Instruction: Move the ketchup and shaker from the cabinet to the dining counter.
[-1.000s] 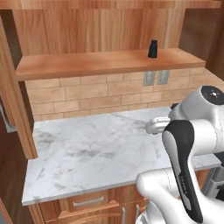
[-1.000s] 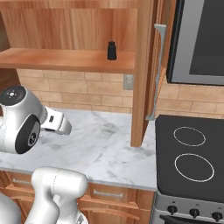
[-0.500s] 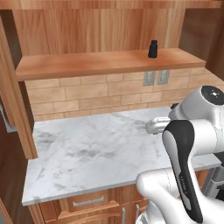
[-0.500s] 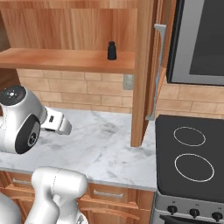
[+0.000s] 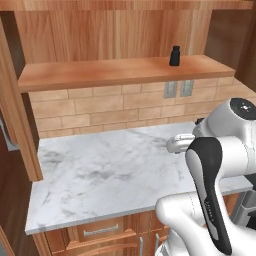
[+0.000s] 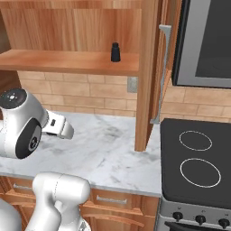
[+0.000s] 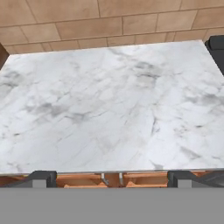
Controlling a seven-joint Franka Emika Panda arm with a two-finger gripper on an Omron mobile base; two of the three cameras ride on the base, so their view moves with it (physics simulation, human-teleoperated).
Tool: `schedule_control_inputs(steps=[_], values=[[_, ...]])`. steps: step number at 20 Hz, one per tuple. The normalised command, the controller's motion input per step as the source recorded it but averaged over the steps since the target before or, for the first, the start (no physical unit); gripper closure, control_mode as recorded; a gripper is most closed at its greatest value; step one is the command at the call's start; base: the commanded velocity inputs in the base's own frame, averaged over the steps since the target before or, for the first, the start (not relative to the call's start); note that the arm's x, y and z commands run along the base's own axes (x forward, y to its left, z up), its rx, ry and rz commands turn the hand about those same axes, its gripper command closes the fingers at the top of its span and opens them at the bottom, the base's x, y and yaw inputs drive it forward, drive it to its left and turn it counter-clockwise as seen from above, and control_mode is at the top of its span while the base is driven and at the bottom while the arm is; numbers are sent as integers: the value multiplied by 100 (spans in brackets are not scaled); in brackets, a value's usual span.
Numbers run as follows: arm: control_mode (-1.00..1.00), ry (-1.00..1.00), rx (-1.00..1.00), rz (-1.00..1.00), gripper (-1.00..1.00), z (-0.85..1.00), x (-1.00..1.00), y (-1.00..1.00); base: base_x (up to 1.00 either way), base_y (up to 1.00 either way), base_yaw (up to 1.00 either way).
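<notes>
You've got the cabinet (image 5: 125,75) open, and the shaker (image 5: 174,56) sits upright at about 1 o'clock on its shelf, near the right end. Your claw (image 7: 112,177) has its fingers spread wide and empty, pointing down at the marble counter (image 7: 109,109). I'd lift and level the wrist before reaching in.

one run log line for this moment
phase: before pickup | gripper: open, empty, over marble counter | shaker: upright on cabinet shelf, untouched | stove: right of counter
</notes>
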Motion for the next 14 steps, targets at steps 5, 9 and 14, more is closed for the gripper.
schedule_control_inputs(steps=[5,9,14], values=[[100,0,0,0,-100,0,0,0,-9,0,0],[-100,-42,0,0,-100,22,-9,0,0,0,0],[-100,-36,0,-2,-100,29,-4,0,0,0,0]])
